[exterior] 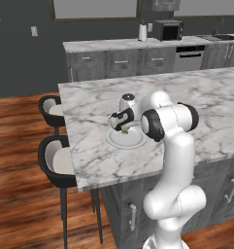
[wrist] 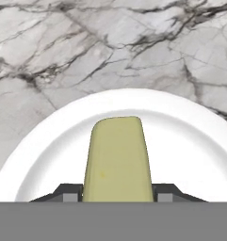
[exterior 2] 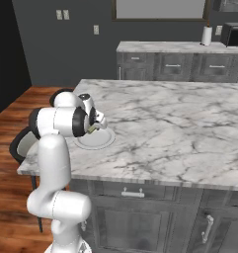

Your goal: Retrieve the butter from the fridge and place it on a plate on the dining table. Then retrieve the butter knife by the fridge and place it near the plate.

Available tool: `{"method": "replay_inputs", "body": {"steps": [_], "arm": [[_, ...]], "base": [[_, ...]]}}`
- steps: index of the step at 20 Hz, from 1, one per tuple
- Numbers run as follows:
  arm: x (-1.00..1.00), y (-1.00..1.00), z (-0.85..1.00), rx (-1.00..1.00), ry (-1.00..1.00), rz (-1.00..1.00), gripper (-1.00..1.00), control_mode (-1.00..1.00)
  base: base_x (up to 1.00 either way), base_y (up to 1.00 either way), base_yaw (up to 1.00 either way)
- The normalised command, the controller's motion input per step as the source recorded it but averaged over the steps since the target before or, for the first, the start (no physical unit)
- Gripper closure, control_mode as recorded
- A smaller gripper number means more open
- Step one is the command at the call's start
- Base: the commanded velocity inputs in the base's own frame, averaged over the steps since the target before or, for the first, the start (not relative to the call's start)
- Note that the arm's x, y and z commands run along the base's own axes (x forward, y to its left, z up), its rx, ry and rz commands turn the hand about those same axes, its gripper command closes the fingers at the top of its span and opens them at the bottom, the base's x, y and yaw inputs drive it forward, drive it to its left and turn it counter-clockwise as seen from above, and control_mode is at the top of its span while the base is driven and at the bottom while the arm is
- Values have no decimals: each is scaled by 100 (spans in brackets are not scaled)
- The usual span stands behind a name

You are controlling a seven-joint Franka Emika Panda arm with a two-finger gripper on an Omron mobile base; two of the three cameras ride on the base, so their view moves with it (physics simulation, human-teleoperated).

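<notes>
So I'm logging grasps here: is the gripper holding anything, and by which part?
Yes: the gripper is shut on the butter, its fingertips pinching the near end of the stick from both sides, over the plate.

I'm driving this one in a home kitchen, rendered. Big marble island with black stools tucked along one side, wood floor underneath. Back wall has grey cabinets under a marble counter, a microwave, a paper towel roll, a sink and a dishwasher.
</notes>
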Motion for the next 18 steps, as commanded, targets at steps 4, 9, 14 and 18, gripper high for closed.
{"method": "replay_inputs", "body": {"steps": [4, 9, 14, 18], "arm": [[0, -2, -15, 0, -1, 0, 100, -100], [0, 0, -8, 0, 0, 0, 100, -100], [1, 0, -19, 0, 0, 0, 100, -100], [1, 0, -19, 0, 0, 0, 100, -100]], "base": [[0, 0, 0], [0, 0, 0], [0, 0, 0], [0, 0, 0]]}}
